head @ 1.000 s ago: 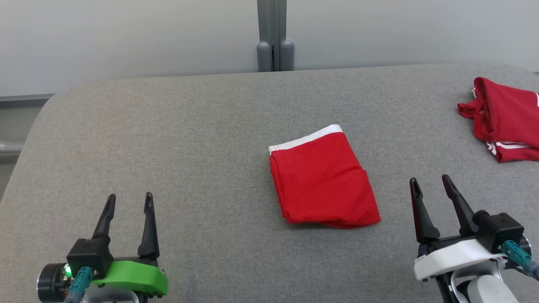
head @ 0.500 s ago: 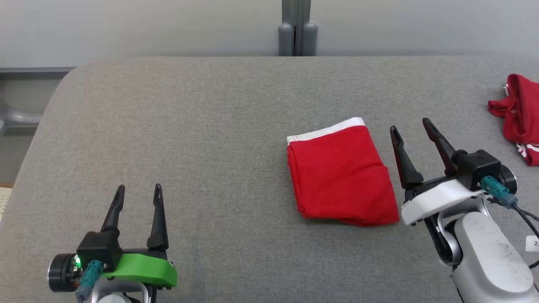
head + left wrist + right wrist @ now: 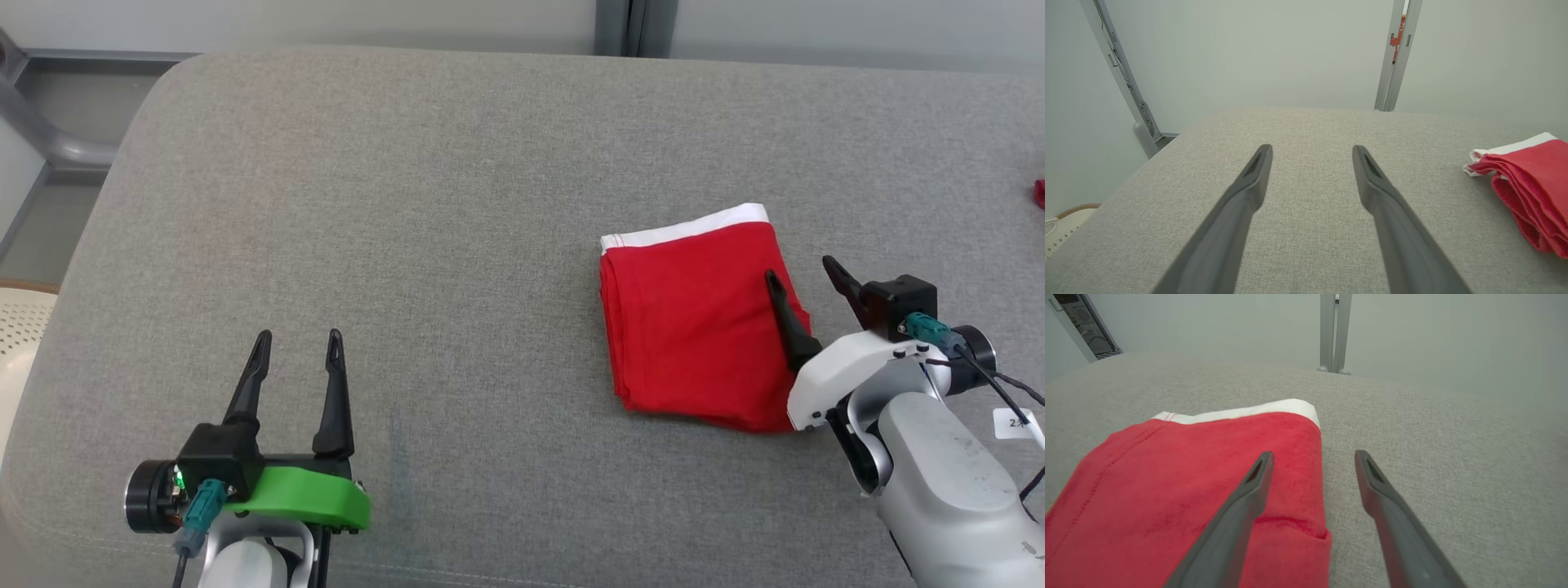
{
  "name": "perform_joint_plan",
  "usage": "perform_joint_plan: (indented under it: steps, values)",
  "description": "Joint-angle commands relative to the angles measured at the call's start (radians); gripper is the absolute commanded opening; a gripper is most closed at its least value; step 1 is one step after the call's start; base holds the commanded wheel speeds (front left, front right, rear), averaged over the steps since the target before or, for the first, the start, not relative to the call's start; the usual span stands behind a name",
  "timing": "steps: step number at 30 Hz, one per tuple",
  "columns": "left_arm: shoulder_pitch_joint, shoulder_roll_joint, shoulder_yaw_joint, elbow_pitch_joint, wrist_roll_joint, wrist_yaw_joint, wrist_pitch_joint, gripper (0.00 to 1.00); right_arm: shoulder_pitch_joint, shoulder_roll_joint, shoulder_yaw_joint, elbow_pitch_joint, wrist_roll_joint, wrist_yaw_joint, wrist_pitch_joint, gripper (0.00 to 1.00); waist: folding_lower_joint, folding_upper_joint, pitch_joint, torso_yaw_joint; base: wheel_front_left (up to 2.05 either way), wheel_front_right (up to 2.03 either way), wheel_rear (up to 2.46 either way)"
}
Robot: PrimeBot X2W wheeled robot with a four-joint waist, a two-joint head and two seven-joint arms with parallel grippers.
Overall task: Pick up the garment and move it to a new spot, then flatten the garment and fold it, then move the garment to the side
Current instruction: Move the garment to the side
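Nearest, the left fingers hang spread and empty over bare worktop, well apart from the work, likely parked to leave the other arm room. Further in, the right fingers are spread too, gripping nothing. They straddle the garment at its right edge, one over red cloth and one over worktop, seemingly lined up to pinch that edge. The garment lies folded, right of centre, white waistband on its far side. Only moving it aside looks undone.
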Motion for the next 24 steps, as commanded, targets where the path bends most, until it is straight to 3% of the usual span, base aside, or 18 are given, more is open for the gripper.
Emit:
perform_joint_plan:
  steps: [1,9,10,11,12,24]
  values:
    - [-0.022,-0.001,-0.003,0.004,-0.003,0.005,-0.006,1.00,-0.021,-0.006,0.011,0.034,0.011,-0.001,-0.004,1.00,0.0000,0.0000,0.028,0.013,0.00,0.00,0.00]
    - [-0.059,-0.004,-0.019,0.029,-0.011,0.012,-0.017,1.00,-0.059,0.009,0.089,0.192,0.090,-0.001,0.018,1.00,0.0000,0.0000,0.058,0.015,0.00,0.00,0.00]
    - [-0.061,-0.005,-0.020,0.032,-0.012,0.014,-0.018,1.00,-0.057,0.012,0.102,0.206,0.112,-0.001,0.030,0.93,0.0000,0.0000,0.059,0.014,0.00,0.00,0.00]
    - [-0.063,-0.005,-0.021,0.034,-0.012,0.014,-0.018,1.00,-0.056,0.014,0.117,0.214,0.124,-0.001,0.035,0.25,0.0000,0.0000,0.060,0.012,0.00,0.00,0.00]
    - [-0.065,-0.006,-0.022,0.037,-0.012,0.015,-0.019,1.00,-0.056,0.015,0.132,0.220,0.139,-0.001,0.038,0.00,0.0000,0.0000,0.060,0.010,0.00,0.00,0.00]
    - [-0.102,-0.008,-0.031,0.005,0.002,0.026,-0.020,1.00,-0.221,-0.085,0.243,0.212,0.201,-0.002,0.017,0.00,0.0000,0.0000,0.128,-0.055,0.00,0.00,0.00]
